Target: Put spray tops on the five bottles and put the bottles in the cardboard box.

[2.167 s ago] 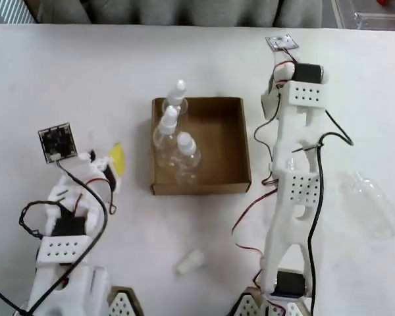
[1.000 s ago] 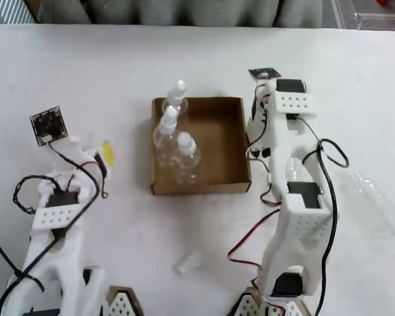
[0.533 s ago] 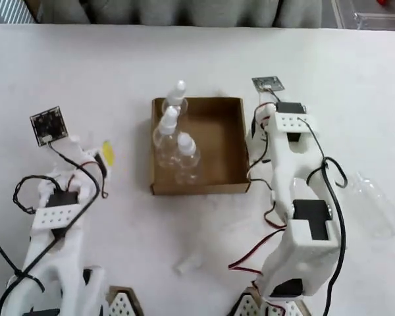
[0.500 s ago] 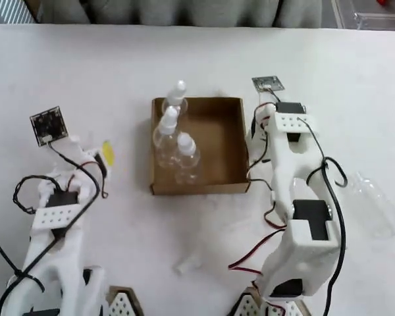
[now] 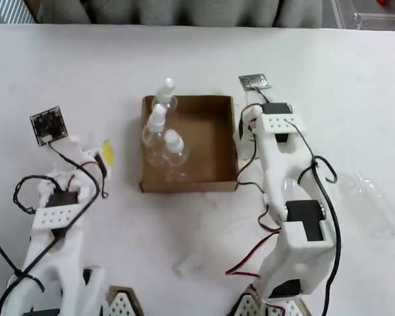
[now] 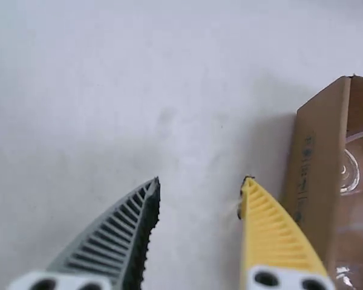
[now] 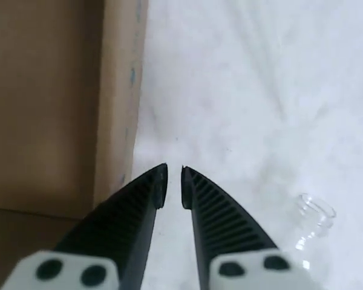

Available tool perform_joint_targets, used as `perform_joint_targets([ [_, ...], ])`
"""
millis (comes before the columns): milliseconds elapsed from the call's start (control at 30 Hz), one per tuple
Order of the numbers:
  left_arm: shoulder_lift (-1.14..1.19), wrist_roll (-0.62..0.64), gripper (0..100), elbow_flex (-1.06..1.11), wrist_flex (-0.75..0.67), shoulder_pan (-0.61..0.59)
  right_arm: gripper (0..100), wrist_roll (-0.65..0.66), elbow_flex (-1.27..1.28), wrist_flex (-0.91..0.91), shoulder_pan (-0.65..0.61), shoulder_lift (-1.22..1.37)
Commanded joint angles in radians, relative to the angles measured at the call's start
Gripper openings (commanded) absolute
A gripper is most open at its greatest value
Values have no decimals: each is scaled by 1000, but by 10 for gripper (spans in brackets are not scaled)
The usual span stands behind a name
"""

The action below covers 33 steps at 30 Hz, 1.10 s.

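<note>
White table; grey curtain, perhaps, behind; left tool gapes, right tool nearly closed.

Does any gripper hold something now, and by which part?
Nothing is held. The left gripper is open and empty; the right gripper is shut on nothing.

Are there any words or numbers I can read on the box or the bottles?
Box: tiny dark print on its outer wall, too small and blurred to read.
Bottles: clear, with no label that I can see.
So there is no text here that can be read.
</note>
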Motion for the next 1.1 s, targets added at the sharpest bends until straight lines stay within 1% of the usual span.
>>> perform_joint_targets([
  [0, 2, 8, 211, -58, 6, -7, 16, -18, -5, -7, -67, -33],
  [200, 2, 8, 211, -58, 6, -7, 16, -18, -5, -10, -125, -38],
  [367, 2, 8, 211, -58, 6, -7, 19, -12, -9, -7, -139, -33],
  [433, 2, 8, 211, -58, 6, -7, 23, -9, -9, -4, -130, -42],
  [600, 2, 8, 211, -58, 6, -7, 88, -8, -48, 39, -81, -77],
  [700, 2, 8, 211, -58, 6, -7, 91, -8, -107, 82, -50, -104],
  [867, 2, 8, 211, -58, 6, -7, 94, -3, -229, 81, -19, -94],
  [967, 2, 8, 211, -58, 6, -7, 94, 80, -318, 81, -24, -44],
  [1067, 2, 6, 211, -58, 6, -7, 95, 133, -419, 79, -31, 36],
])
